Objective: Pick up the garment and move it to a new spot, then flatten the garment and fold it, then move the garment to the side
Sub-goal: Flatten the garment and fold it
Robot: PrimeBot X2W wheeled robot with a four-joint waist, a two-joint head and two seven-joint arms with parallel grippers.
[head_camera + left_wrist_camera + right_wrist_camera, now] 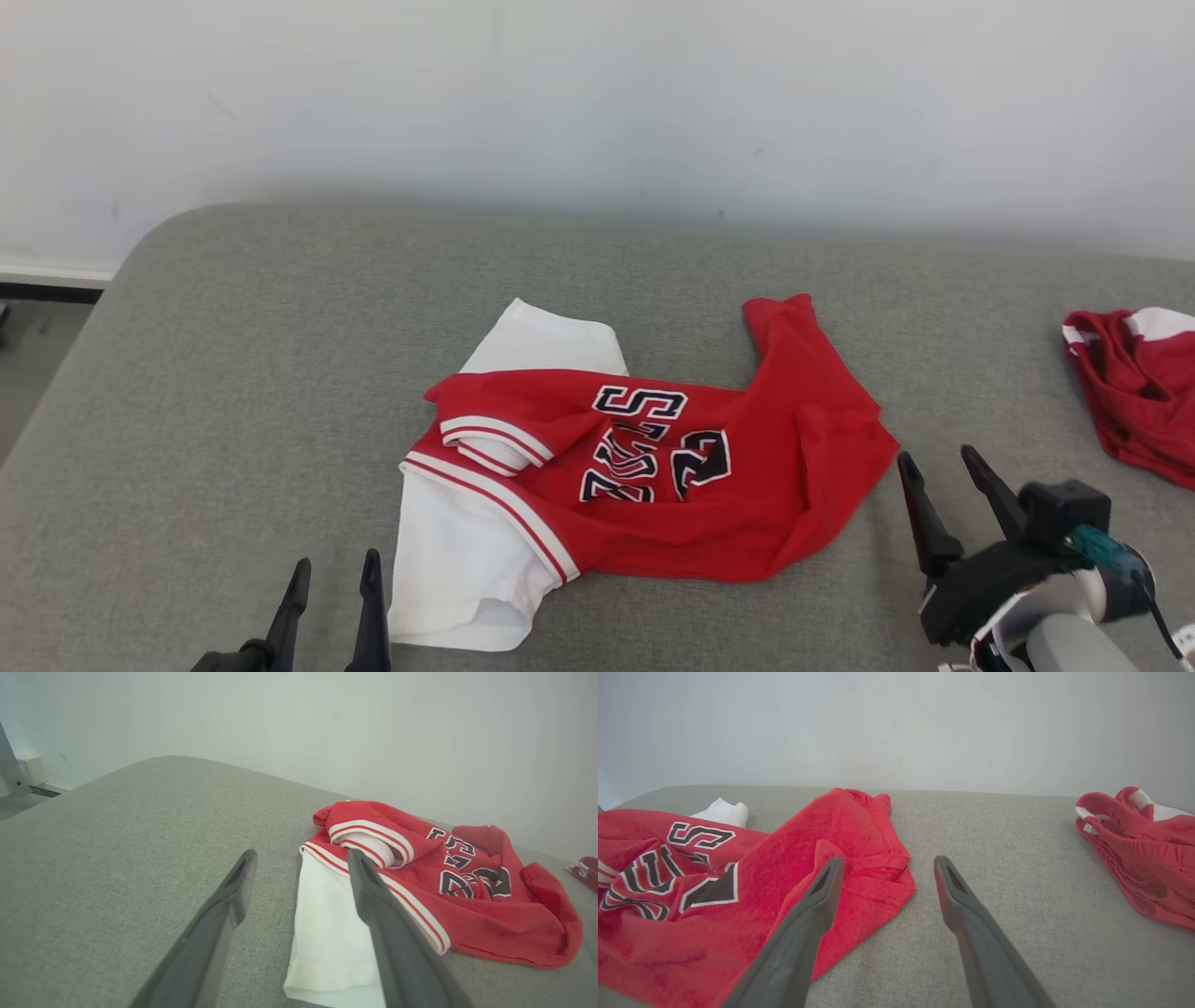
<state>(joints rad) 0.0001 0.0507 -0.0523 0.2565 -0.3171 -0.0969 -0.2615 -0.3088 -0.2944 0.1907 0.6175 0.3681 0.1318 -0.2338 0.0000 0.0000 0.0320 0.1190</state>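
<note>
The garment point(644, 457) is a red jersey with white sleeves and dark lettering, lying crumpled in the middle of the grey padded surface point(233, 373). In the left wrist view the garment point(420, 877) lies just past and right of my fingers, its white sleeve under the right one. In the right wrist view the garment point(714, 891) spreads to the left, its red edge under the left finger. My left gripper point(334, 597) stands open at the white sleeve's near left. My right gripper point(938, 471) is open beside the garment's right edge, with nothing between its fingers.
A second red and white garment point(1134, 392) lies bunched at the right edge of the surface, also to the right in the right wrist view point(1134, 854). A pale wall point(597, 93) runs behind. The surface's rounded left edge drops to the floor point(37, 345).
</note>
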